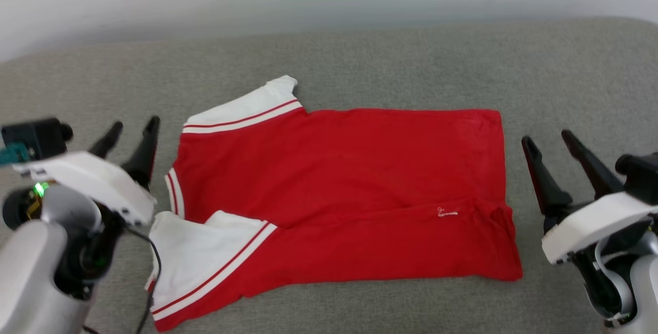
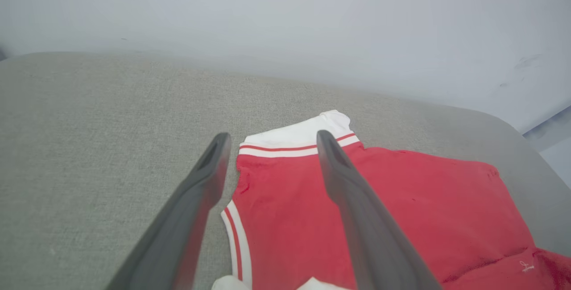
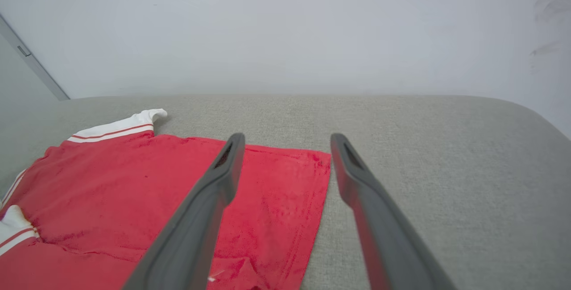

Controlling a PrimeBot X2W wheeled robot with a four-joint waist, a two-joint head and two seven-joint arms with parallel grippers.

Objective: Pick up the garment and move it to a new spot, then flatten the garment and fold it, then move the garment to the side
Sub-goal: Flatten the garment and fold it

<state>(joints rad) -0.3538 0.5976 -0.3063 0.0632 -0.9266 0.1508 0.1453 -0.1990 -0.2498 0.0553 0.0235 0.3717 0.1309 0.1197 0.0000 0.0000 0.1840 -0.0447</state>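
Nearest in the head view are the two arms. The left gripper rises at the lower left of the frame and the right gripper at the lower right, each with its dark fingers parted and nothing between them. Between them, across the middle of the frame, the garment lies spread on the grey cushion. Its neck end is toward the left and its hem toward the right. One white sleeve points to the upper left, and the other sleeve lies at the lower left. A crease runs along the lower part of the red cloth, just above the small white logo – that long edge may be turned over, though I cannot tell for certain.

In the left wrist view, the left gripper stands spread wide over the neck end of the garment. One finger is above bare cushion and the other above red cloth. The pale wall fills the top.

In the right wrist view, the right gripper is likewise released. It straddles the hem edge of the garment, which lies at the left and lower centre of the frame, with bare cushion at the right.

As I judge it, the placing and most of the flattening are done – the shirt lies fairly smooth. The folding is at best only begun, and the move to the side is not yet done.
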